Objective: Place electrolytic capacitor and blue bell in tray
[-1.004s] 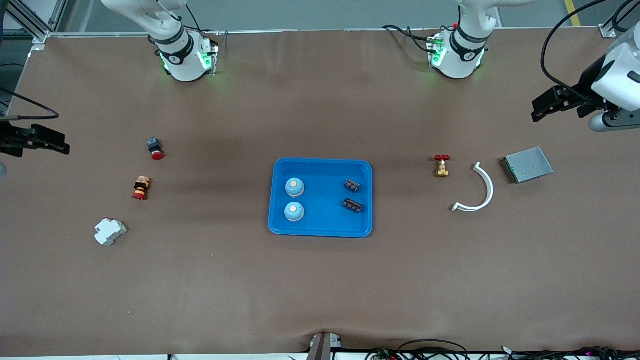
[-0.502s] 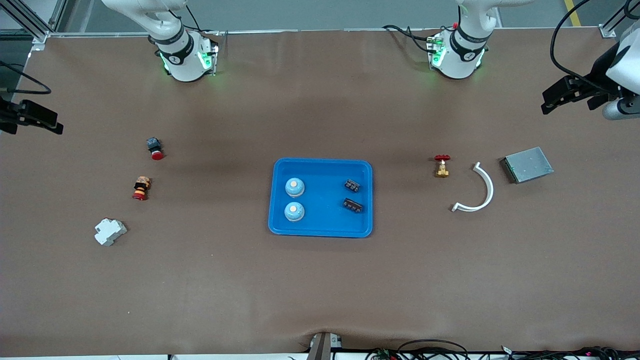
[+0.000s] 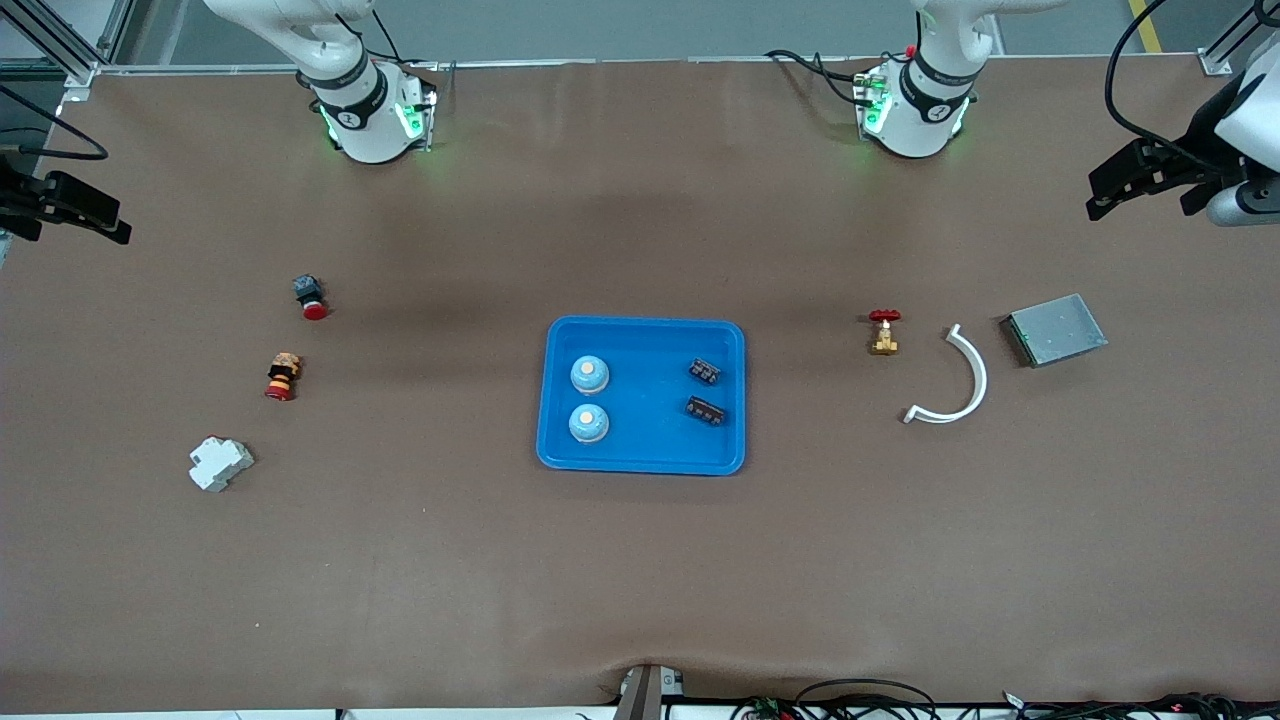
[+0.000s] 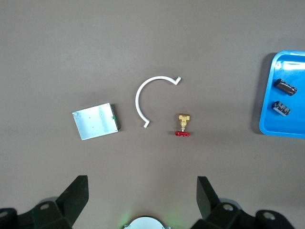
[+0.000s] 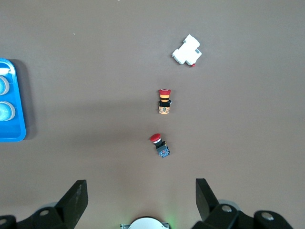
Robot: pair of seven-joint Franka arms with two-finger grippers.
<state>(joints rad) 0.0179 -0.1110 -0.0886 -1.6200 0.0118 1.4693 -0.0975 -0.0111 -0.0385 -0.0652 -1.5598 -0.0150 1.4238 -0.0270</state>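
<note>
The bright-blue tray lies at the table's middle. In it sit two blue bells toward the right arm's end and two dark electrolytic capacitors toward the left arm's end. The capacitors and the tray's edge show in the left wrist view; the bells and tray rim show in the right wrist view. My left gripper is open and empty, high over the left arm's end. My right gripper is open and empty, high over the right arm's end.
A brass valve with a red handle, a white curved piece and a grey metal box lie toward the left arm's end. Two red-capped push buttons and a white breaker lie toward the right arm's end.
Both grippers have drawn up and away slightly, farther from the tray. Nothing on the table has moved.
</note>
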